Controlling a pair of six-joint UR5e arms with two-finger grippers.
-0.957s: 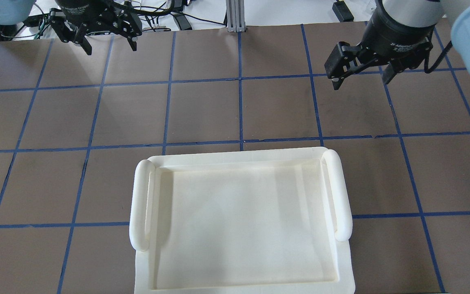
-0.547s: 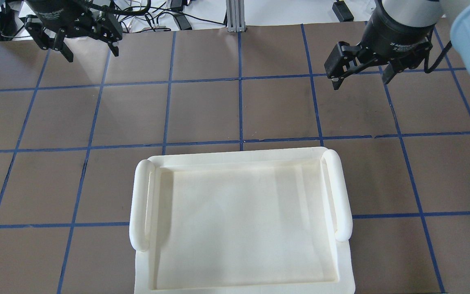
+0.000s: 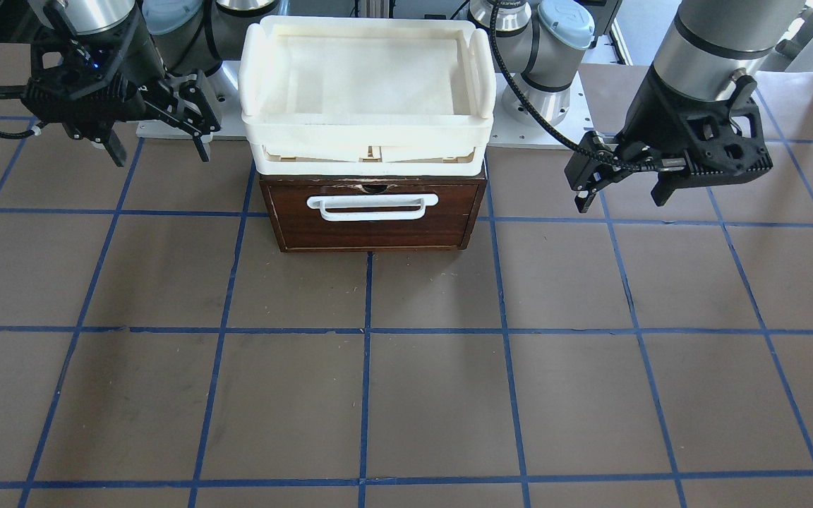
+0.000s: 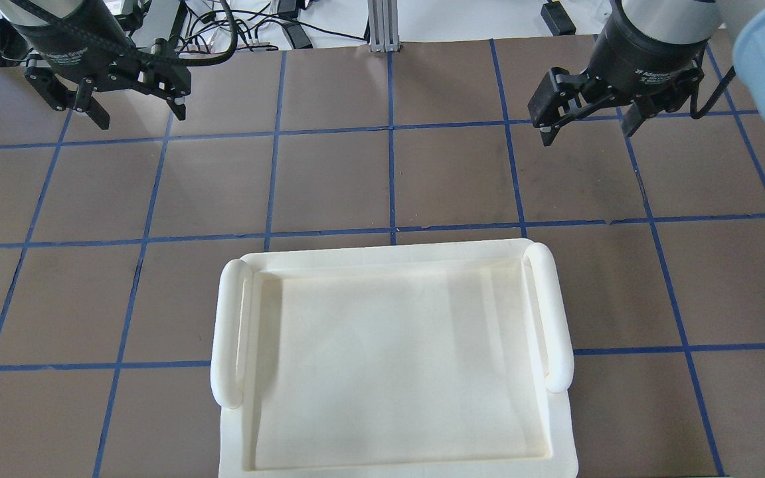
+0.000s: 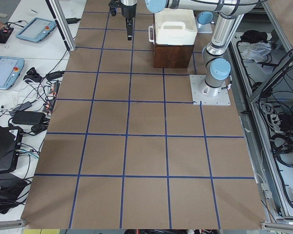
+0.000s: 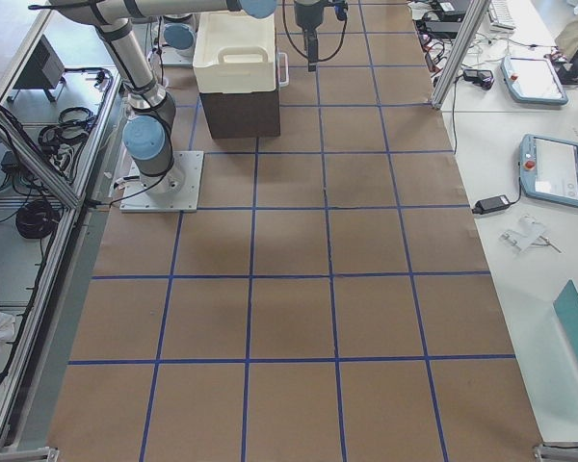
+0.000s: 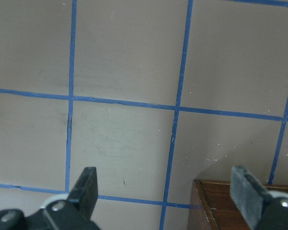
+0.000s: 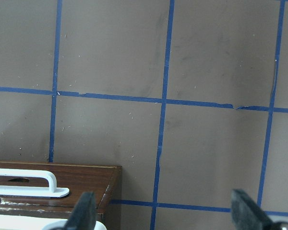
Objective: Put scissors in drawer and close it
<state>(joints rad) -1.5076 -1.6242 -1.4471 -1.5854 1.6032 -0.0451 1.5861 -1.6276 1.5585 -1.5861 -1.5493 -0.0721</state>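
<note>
The dark brown drawer [image 3: 371,224] with its white bar handle [image 3: 372,205] stands at the robot's side of the table, its front flush with its case. It also shows in the right wrist view [image 8: 72,179] and, as a corner, in the left wrist view [image 7: 221,206]. The scissors are in no view. My left gripper [image 4: 140,118] is open and empty, above bare table to the drawer's left [image 3: 621,202]. My right gripper [image 4: 587,133] is open and empty, above bare table on the other side [image 3: 161,156].
Two cream-white plastic trays [image 3: 368,134] are stacked on top of the drawer's case; the upper one fills the lower middle of the overhead view [image 4: 558,312]. The brown table [image 3: 406,395] is marked with blue tape squares. Cables lie beyond the table's far edge [image 4: 250,26].
My left gripper has moved left and a little nearer in the overhead view, still open. My right gripper has hardly moved.
</note>
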